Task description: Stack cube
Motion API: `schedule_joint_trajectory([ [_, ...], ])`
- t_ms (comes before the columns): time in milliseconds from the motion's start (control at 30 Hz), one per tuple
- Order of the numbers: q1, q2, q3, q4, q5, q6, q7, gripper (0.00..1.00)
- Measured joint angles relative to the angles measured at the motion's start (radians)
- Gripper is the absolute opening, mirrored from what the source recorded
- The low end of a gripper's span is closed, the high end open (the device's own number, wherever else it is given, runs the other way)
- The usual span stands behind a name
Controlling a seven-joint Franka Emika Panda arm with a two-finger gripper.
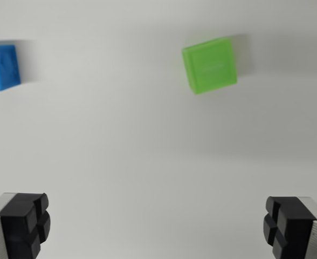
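A green cube [209, 65] lies on the white surface in the upper middle-right of the wrist view. A blue cube [2, 67] sits at the wrist view's left edge, partly cut off. My gripper [157, 224] hangs above the surface, open wide, with nothing between its black fingertips [25, 221] at the bottom corners. Both cubes are well ahead of the fingers and apart from each other.
The plain white table surface [147, 151] fills the view. No other objects or edges show.
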Motion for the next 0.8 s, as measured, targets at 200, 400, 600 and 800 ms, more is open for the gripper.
schedule_joint_trajectory([
  [200,-0.011,0.029,0.0,-0.003,0.002,0.032,-0.044,1.0],
  [400,-0.022,0.061,-0.001,-0.004,0.004,0.067,-0.092,1.0],
  [600,-0.036,0.099,-0.001,-0.004,0.007,0.106,-0.145,1.0],
  [800,-0.05,0.142,-0.001,-0.001,0.011,0.146,-0.204,1.0],
])
